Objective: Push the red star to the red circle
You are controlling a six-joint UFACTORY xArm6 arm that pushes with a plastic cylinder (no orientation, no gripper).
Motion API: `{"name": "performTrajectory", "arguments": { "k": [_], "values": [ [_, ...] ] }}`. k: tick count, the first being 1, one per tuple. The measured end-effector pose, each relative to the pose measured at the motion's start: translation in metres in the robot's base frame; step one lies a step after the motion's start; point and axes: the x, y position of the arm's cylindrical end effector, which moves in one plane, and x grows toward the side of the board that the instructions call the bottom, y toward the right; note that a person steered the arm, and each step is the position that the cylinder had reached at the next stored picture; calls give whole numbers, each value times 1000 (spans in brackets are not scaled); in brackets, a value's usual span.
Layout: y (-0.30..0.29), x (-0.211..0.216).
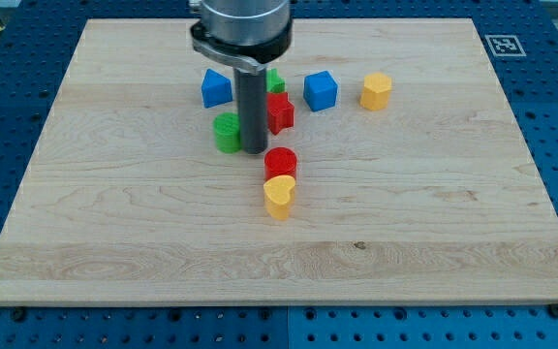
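The red star [280,112] lies just right of my rod, near the board's upper middle. The red circle [281,162] lies below it, touching a yellow heart [279,197] on its lower side. My tip [254,150] stands between a green block [227,132] on its left and the red star on its upper right. It looks close to or touching both. The red circle is a short way to the tip's lower right.
A blue block [217,88] lies up-left of the rod. A green block [275,81] is partly hidden behind the rod. A blue cube [321,91] and a yellow block [377,91] lie to the right. The wooden board [114,223] lies on a blue pegboard table.
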Motion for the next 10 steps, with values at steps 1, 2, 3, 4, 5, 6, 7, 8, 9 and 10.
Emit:
{"name": "performTrajectory", "arguments": {
  "k": [1,2,3,4,5,6,7,8,9,10],
  "values": [
    [-10,0],
    [-12,-5],
    [-16,-36],
    [-17,-45],
    [-17,-51],
    [-15,-66],
    [-6,-66],
    [26,-66],
    [44,-63],
    [45,-53]
  ]
}}
